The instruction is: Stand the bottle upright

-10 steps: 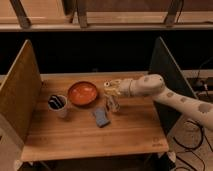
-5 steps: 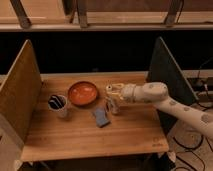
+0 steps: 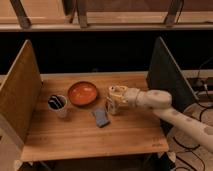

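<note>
Camera view, change: gripper has barely moved since a second ago, and still sits just right of the bowl.
Gripper: well above the middle of the wooden table (image 3: pixel 75 137), its fingers pressed together on something pale at their tips.
Bottle: bottle (image 3: pixel 113 106) shows as a small cream shape at the gripper tips, above the table, just right of the sponge; upright or tilted cannot be told.
Bowl: orange bowl (image 3: pixel 83 93) rests behind the sponge and left of the gripper; its inside looks bare.
Cup: white cup (image 3: pixel 59 105) stands left of the bowl, near the left side panel, with dark objects inside it that cannot be made out.
Sponge: blue-grey sponge (image 3: pixel 101 117) lies flat in front of the bowl, unmoved since the earlier pictures.
Side panels: wooden panel (image 3: pixel 20 95) on the left, dark panel (image 3: pixel 167 75) on the right.
</note>
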Robot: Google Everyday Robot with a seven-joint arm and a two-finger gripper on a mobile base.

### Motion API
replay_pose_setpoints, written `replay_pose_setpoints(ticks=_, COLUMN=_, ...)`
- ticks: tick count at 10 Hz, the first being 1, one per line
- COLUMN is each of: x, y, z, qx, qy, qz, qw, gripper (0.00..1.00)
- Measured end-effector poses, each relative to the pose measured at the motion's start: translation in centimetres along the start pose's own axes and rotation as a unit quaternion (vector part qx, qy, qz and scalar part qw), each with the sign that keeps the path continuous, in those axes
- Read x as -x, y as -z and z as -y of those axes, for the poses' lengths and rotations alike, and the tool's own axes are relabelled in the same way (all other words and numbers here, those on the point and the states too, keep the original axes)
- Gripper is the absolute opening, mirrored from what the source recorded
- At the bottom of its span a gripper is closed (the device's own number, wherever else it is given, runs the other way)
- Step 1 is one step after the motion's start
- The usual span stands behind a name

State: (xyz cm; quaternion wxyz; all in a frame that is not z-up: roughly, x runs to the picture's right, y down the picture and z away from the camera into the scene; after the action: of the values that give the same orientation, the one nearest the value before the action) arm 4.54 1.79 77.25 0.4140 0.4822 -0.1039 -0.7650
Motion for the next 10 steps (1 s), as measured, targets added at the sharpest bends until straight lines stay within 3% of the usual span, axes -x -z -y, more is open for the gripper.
replay_pose_setpoints(ticks=6, x=0.1, y=0.6, z=1.9, qx=0.021, qy=0.01, qz=0.003, qw=0.9997, gripper=0.0)
replay_pose_setpoints(ticks=10, x=0.0, y=1.0, z=2.5, qx=0.023, qy=0.007, qz=0.0, qw=0.9997, gripper=0.05)
